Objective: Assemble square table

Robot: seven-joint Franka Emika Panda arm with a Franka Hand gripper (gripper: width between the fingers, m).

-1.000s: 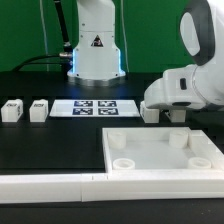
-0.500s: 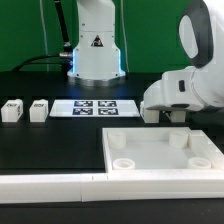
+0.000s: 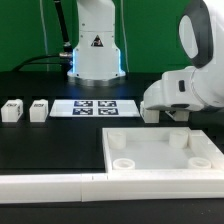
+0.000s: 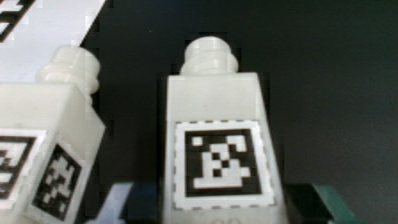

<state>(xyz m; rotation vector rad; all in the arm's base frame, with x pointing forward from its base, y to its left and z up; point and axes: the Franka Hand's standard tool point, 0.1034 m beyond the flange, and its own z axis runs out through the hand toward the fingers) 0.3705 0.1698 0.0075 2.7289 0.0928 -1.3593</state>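
The white square table top (image 3: 160,150), with raised rim and round corner sockets, lies at the exterior view's right front. Two tagged leg blocks (image 3: 12,110) (image 3: 38,110) stand at the left. My gripper (image 3: 166,115) hangs low behind the top, over another leg block (image 3: 150,113). In the wrist view a tagged leg block (image 4: 217,120) with a round peg stands between my fingers (image 4: 132,203), and my gripper (image 4: 222,208) straddles it with jaws closed on its sides. A second leg block (image 4: 54,115) stands right beside it.
The marker board (image 3: 92,107) lies flat at the middle back, in front of the robot base (image 3: 96,55). A long white bar-shaped wall (image 3: 60,186) runs along the front edge.
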